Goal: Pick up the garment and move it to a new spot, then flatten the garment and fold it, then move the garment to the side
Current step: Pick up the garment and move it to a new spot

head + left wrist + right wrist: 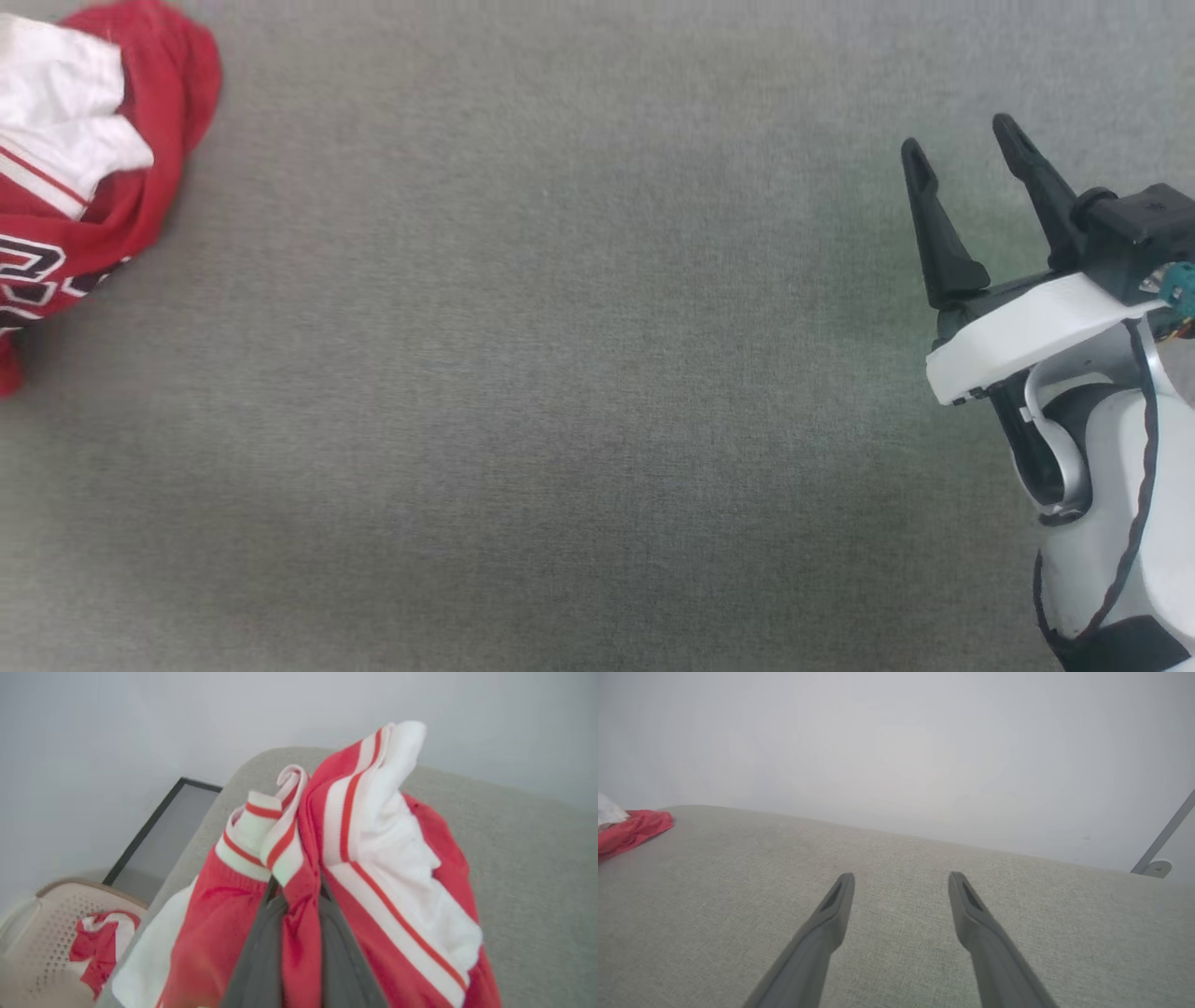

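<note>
The garment [159, 84] is lying bunched on grey cloth [560, 373].
Left gripper [299, 887] is pinching its red fold; right gripper [957, 136] is hovering, fingers wide apart.

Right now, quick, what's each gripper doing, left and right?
Left gripper: fingers closed on a fold of the garment.
Right gripper: open, holding nothing.
</note>
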